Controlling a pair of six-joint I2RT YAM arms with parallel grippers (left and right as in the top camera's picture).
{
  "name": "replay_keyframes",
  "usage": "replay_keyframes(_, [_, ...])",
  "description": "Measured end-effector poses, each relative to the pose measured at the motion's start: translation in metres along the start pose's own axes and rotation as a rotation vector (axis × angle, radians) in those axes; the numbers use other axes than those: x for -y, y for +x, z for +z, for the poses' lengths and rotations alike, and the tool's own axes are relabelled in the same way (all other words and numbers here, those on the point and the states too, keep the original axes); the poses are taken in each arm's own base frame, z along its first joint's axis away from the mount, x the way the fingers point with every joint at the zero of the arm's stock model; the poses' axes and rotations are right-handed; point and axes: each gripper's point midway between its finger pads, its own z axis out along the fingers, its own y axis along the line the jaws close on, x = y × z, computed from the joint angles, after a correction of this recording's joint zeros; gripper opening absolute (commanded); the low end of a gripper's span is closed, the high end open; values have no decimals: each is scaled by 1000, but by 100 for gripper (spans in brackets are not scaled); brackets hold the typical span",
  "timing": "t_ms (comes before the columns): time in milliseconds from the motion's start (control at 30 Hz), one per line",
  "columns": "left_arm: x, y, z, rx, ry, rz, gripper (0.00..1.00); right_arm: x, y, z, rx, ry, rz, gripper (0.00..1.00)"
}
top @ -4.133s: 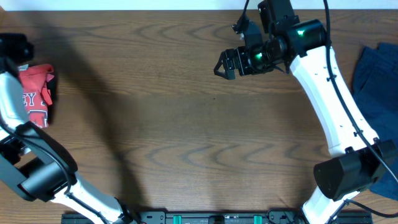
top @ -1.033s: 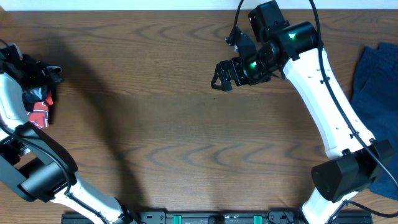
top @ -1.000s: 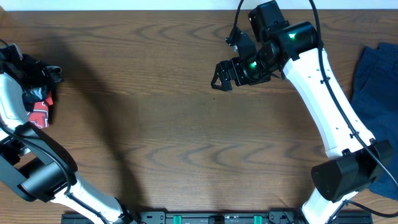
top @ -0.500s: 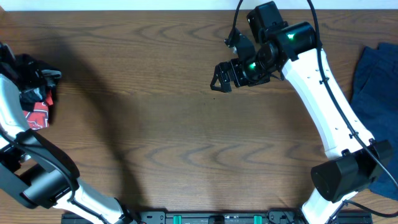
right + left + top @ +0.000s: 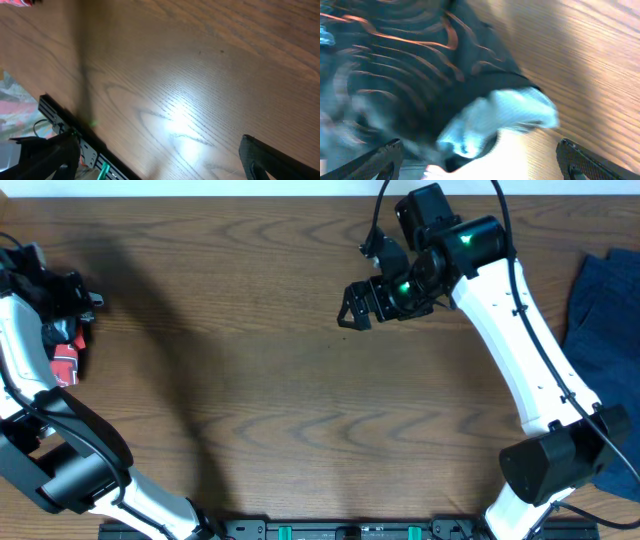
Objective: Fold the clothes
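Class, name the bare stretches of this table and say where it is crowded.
Bare: the wide middle of the table, from the red garment across to the blue garment; the right tool hovers over its far part. Crowded: the left edge, where the left tool hangs over the black jersey.

Crumpled black jersey [image 5: 395, 65], thin wavy lines, pale inside showing, far left
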Motion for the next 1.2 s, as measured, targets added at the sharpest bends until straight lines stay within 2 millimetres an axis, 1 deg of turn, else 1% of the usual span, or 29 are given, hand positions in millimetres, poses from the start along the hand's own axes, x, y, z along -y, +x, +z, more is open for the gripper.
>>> replay_keyframes(33, [-5, -3, 0, 13, -27, -7, 88, 0, 0, 0, 1, -1, -1, 99])
replay_keyframes(100, [-15, -12, -1, 48, -70, -9, 68, 0, -2, 0, 7, -1, -5, 99])
replay_keyframes(133, [-17, -15, -1, 60, -80, -9, 64, -1, -3, 0, 10, -1, -6, 99])
replay_keyframes(233, [-21, -22, -2, 88, -99, -4, 61, -1, -4, 0, 14, -2, -8, 99])
replay_keyframes(267, [-21, -24, -2, 95, -100, -3, 54, -1, -3, 0, 14, -2, -8, 99])
replay_keyframes(300, [-21, -26, -2, 104, -102, -8, 39, -1, -3, 0, 13, -2, -8, 99])
replay_keyframes(333, [-22, -28, -1, 114, -103, -11, 28, -1, -3, 0, 14, -2, -8, 99])
replay_keyframes(367, [-22, -31, 1, 123, -105, -9, 20, -1, -3, 0, 14, -2, -8, 99])
replay_keyframes(433, [-24, -35, 5, 140, -107, -16, 19, -1, -3, 0, 13, -2, -10, 99])
replay_keyframes(467, [-24, -37, 9, 147, -109, -18, 14, -2, -3, 1, 12, -3, -11, 99])
replay_keyframes(500, [-25, -38, 12, 152, -109, -19, 13, -3, -3, 1, 12, -3, -12, 99])
replay_keyframes(600, [-29, -42, 22, 171, -116, -31, 12, -4, -3, 2, 10, -5, -17, 99])
replay_keyframes(700, [-37, -36, 33, 149, -123, -45, 12, -7, -2, 3, 8, -7, -25, 99])
replay_keyframes(800, [-49, -19, 45, 89, -146, -62, 12, -13, 0, 6, 1, -11, -38, 99])
replay_keyframes(900, [-63, 2, 52, 15, -165, -85, 8, -16, 1, 7, -3, -14, -45, 99])
replay_keyframes(967, [-75, 18, 52, -38, -179, -114, 6, -17, 1, 7, -5, -14, -47, 99])
replay_keyframes(1033, [-87, 29, 51, -72, -191, -156, 6, -17, 2, 7, -6, -14, -46, 99])
replay_keyframes(1200, [-127, 58, 44, -120, -203, -330, 6, -17, 2, 7, -8, -14, -45, 99])
